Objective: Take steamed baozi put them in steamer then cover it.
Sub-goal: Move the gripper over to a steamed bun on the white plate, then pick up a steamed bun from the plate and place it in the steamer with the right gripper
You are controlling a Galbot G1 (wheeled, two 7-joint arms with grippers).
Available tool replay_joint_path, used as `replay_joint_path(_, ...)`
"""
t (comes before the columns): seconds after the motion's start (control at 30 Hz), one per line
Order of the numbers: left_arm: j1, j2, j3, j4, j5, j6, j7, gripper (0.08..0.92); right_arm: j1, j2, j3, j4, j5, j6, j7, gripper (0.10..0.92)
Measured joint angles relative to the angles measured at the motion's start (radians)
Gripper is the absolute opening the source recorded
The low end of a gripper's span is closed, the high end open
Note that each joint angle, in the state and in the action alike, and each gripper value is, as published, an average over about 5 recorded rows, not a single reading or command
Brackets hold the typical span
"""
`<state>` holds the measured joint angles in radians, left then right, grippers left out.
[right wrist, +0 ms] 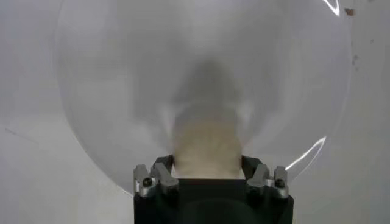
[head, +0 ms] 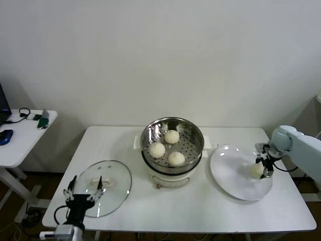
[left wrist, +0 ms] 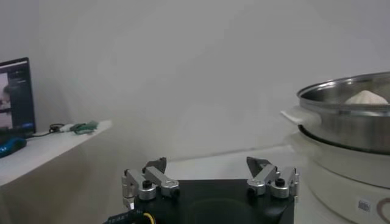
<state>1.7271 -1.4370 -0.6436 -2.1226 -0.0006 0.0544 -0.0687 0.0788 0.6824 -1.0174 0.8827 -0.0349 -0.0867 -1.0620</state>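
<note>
Left end effector (head: 86,190) spread over cover (head: 114,176); right end effector (head: 265,167) pinches baozi (head: 257,170).

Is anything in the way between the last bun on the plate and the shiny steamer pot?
Nothing visible is. The last baozi sits on the white plate between the right gripper jaws. The table between plate and steamer is bare, and the lid lies on the steamer's far side.

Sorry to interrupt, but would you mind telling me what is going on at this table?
The robot is moving buns into the steamer. Three baozi already sit in its basket. The right hand is down on the white plate, its fingers on either side of the last baozi. The left hand hangs open over the glass cover, which lies flat on the table.
</note>
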Motion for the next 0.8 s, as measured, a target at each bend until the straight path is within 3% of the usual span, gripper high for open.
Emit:
replay_joint_path(0.43, 0.004, -0.007, -0.004, -0.005, -0.003, -0.001, -0.002, 0.823, 0.047, -0.005, -0.029, 0.011, 0.087, -0.024, 0.005, 0.688)
replay_joint_path(0.8, -0.003, -0.012, 0.013, -0.017, -0.009, 0.001, -0.001, 0.823, 0.339, 0.026, -0.283, 0.097, 0.375, -0.078, 0.026, 0.696)
